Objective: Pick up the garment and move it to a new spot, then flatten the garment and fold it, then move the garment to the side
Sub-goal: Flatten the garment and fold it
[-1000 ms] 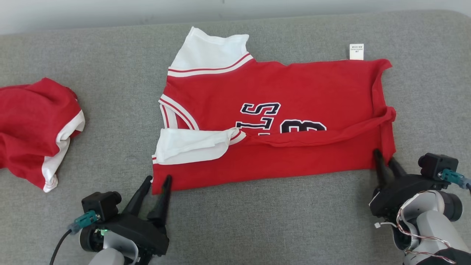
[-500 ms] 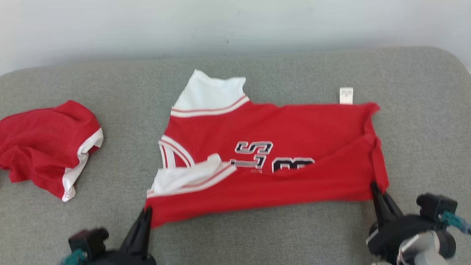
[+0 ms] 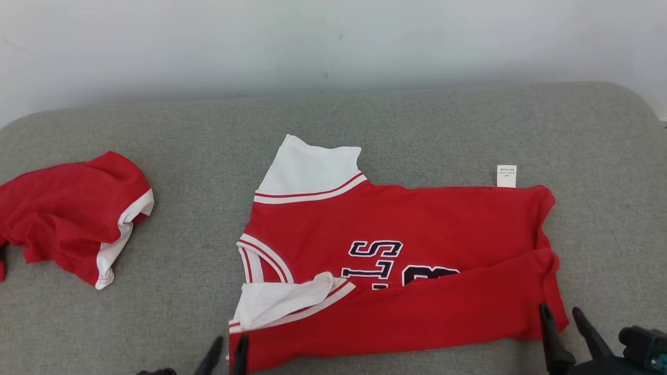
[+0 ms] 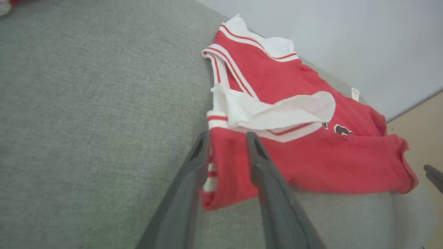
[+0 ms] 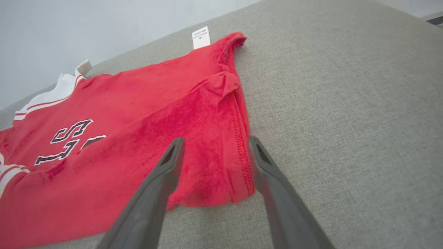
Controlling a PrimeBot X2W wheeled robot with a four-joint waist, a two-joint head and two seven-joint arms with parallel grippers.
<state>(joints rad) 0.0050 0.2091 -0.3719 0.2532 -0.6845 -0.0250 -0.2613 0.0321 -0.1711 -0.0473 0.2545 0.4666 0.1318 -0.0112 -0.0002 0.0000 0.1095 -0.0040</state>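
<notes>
The garment (image 3: pixel 406 229) is a red jersey with white sleeves and dark lettering, spread flat on the grey cushion (image 3: pixel 208 130). Its near long edge is folded over toward the lettering. My left gripper (image 3: pixel 231 339) stands open at the near left corner. In the left wrist view its fingers (image 4: pixel 202 148) straddle that loose red corner (image 4: pixel 228 162). My right gripper (image 3: pixel 559 307) is open at the near right corner. The right wrist view shows the hemmed corner (image 5: pixel 221 173) lying slack between its fingers (image 5: pixel 173 152). A white label (image 3: pixel 506 175) sticks out at the far right edge.
A second red and white garment (image 3: pixel 68 213) lies crumpled at the cushion's left end. A pale wall (image 3: pixel 333 41) runs behind the cushion. Bare grey fabric stretches between the two garments and to the right of the jersey. Beige floor (image 4: pixel 422 135) lies beyond the cushion's right end.
Half a second ago both grippers were shut on the jersey's near corners; now both have let go and stand open. The head camera has tilted, so the whole picture shifted.
</notes>
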